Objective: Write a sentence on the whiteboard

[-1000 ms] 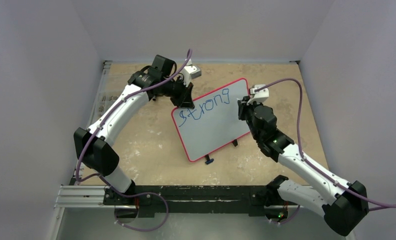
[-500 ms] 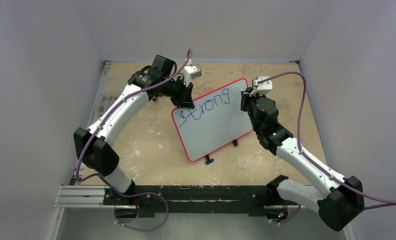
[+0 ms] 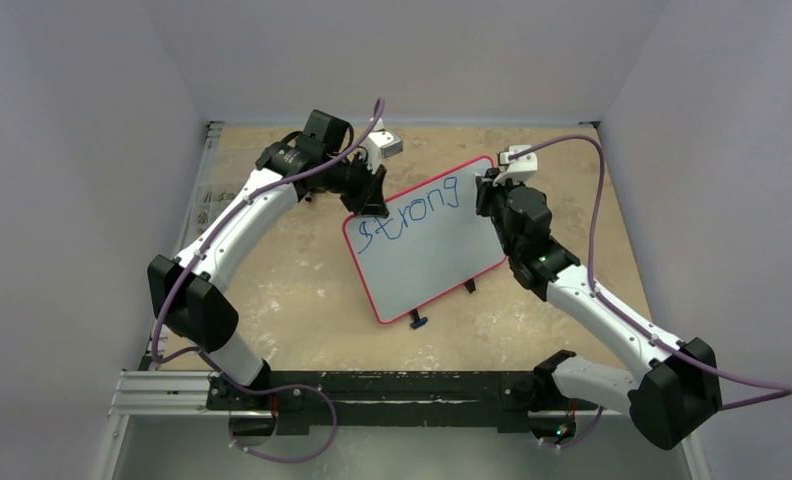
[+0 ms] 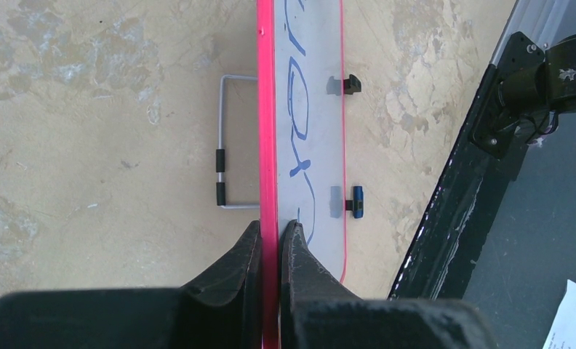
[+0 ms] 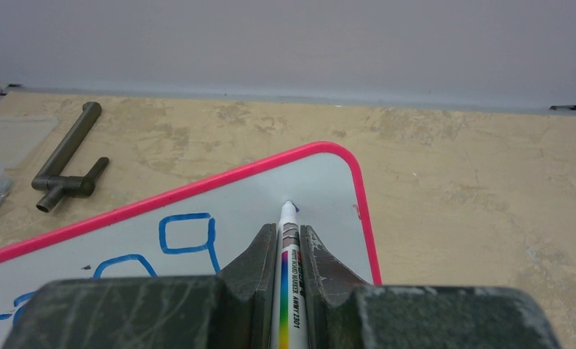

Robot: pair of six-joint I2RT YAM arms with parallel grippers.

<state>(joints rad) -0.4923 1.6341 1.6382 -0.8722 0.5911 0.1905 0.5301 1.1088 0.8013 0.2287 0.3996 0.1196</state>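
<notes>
The whiteboard (image 3: 427,255), white with a pink frame, stands tilted mid-table. Blue letters of the sentence (image 3: 412,213) read "Strong" along its upper part. My left gripper (image 3: 365,207) is shut on the board's pink frame (image 4: 266,109), one finger on each side of the edge (image 4: 272,227). My right gripper (image 5: 288,231) is shut on a white marker (image 5: 289,291) with a rainbow stripe. The marker's blue tip (image 5: 288,206) sits at the board surface (image 5: 234,207), right of the "g" (image 5: 189,236) and near the top right corner (image 3: 487,165). Whether the tip touches is unclear.
A wire stand (image 4: 225,171) sticks out behind the board, and small feet (image 4: 351,83) (image 4: 356,201) stand at its lower edge. A dark T-shaped tool (image 5: 70,156) lies at the back left. The black base rail (image 3: 372,390) runs along the near edge.
My right gripper has carried the marker from the board's right edge up toward its top right corner. The left gripper and the board have not moved.
</notes>
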